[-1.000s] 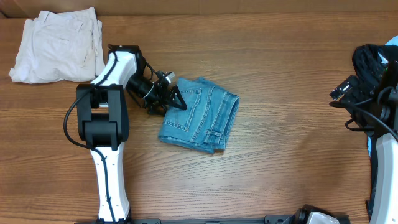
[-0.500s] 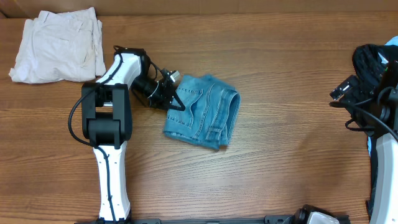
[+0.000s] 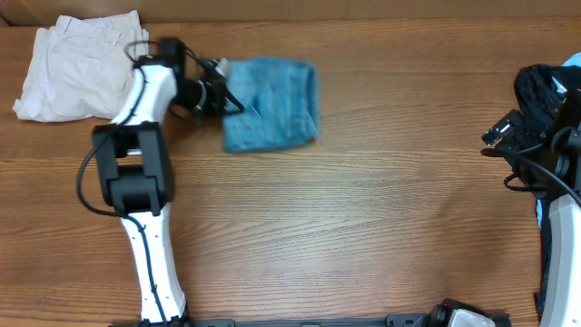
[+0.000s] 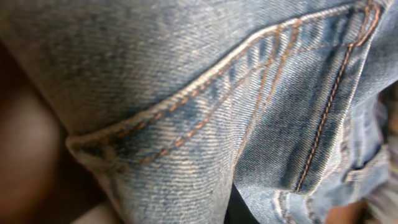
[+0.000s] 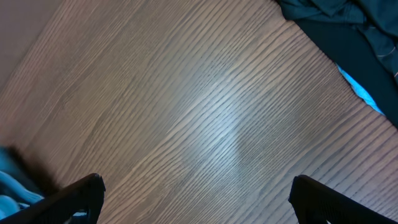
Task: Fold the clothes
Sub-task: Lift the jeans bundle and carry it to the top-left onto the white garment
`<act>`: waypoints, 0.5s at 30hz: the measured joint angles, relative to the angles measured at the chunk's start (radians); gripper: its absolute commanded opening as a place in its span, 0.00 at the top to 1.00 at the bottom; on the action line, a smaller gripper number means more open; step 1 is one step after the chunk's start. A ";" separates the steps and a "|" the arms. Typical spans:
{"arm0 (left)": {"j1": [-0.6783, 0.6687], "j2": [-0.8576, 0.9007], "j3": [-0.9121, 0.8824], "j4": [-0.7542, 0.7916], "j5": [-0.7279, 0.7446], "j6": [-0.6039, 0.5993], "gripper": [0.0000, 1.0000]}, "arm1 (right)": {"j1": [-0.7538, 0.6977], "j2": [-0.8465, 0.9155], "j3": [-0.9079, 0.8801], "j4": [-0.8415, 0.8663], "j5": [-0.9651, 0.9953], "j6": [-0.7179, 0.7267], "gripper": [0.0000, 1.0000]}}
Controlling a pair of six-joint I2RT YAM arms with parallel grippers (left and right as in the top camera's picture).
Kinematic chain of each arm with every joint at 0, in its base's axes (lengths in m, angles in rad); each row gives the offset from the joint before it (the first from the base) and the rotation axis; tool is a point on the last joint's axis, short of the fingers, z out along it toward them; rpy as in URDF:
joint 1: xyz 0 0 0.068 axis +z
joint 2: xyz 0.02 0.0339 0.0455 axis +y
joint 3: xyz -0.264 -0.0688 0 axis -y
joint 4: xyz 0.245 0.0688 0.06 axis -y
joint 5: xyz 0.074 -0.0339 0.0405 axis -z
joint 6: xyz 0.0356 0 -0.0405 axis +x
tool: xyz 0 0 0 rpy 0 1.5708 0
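Observation:
The clothes, a folded pair of light blue jeans (image 3: 272, 103), lie near the back of the table, blurred by motion. My left gripper (image 3: 223, 94) is at their left edge, shut on the denim. In the left wrist view the jeans (image 4: 205, 93) fill the frame with a stitched pocket seam, and cloth hides the fingers. My right gripper (image 3: 501, 133) hovers at the far right, away from the jeans. Its fingers (image 5: 79, 194) stand wide open over bare wood, with nothing between them.
A cream-white folded garment (image 3: 86, 65) lies at the back left corner, just beyond the left arm. A black garment (image 3: 543, 89) sits at the right edge beside the right arm. The table's back edge (image 3: 363, 18) runs close behind the jeans.
The left gripper has shut on the jeans' left edge and pulled them up and to the left, towards the back of the table. The right arm has not moved.

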 measured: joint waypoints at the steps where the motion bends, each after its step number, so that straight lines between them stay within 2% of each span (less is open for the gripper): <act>1: 0.014 0.000 0.016 0.019 -0.032 -0.004 0.96 | 0.000 0.000 0.000 0.000 0.000 0.000 0.00; 8: 0.067 0.000 0.109 0.137 -0.222 -0.010 0.96 | 0.000 0.000 0.000 0.000 0.001 0.000 0.00; 15: 0.092 0.016 0.248 0.183 -0.320 -0.006 0.96 | 0.000 0.000 0.000 0.000 0.000 0.000 0.00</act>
